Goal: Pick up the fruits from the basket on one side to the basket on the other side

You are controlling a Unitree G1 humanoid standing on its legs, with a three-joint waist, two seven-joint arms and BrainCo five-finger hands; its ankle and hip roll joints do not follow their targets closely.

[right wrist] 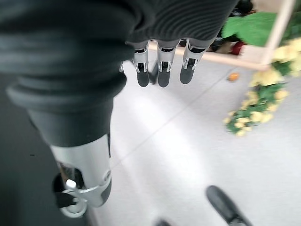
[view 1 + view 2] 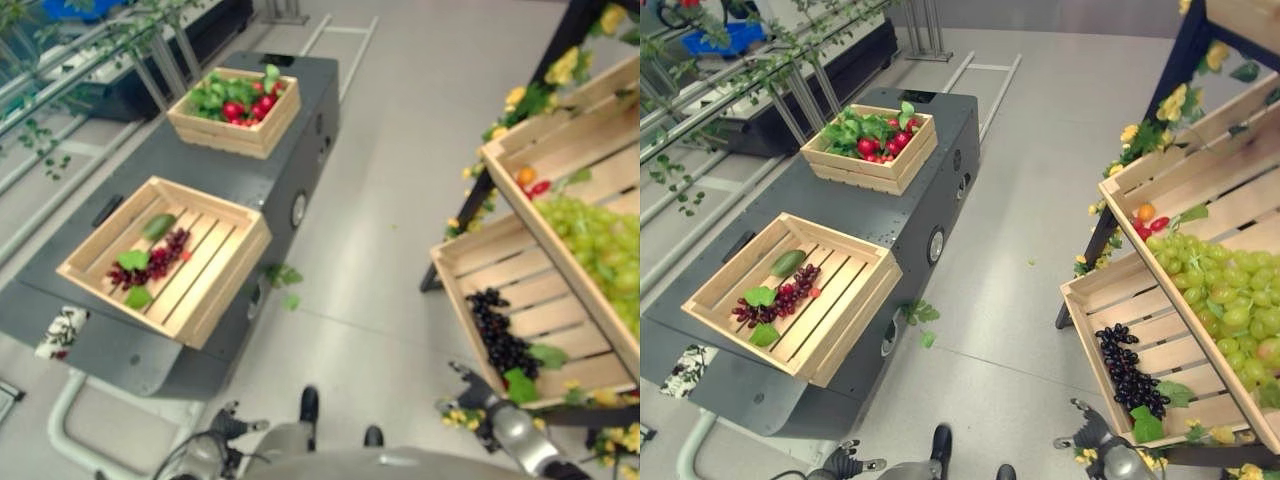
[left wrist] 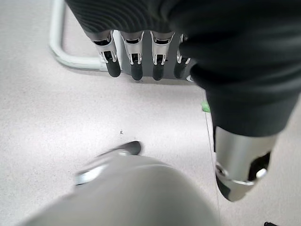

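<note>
A bunch of dark red grapes point(image 2: 778, 300) with green leaves lies on the slats of the near wooden crate point(image 2: 855, 325), which overhangs the edge of the dark grey cart point(image 2: 940, 150). Farther back on the cart, a smaller crate point(image 2: 865, 170) holds red fruit and leaves. Across a wide strip of bare floor point(image 2: 1030, 200), black grapes point(image 2: 1127, 368) lie in the low crate of the slanted shelf point(image 2: 1140, 320); green grapes point(image 2: 1225, 285) lie above. Left hand point(image 3: 136, 61) and right hand point(image 1: 162, 66) hang low over the floor, fingers straight, holding nothing.
</note>
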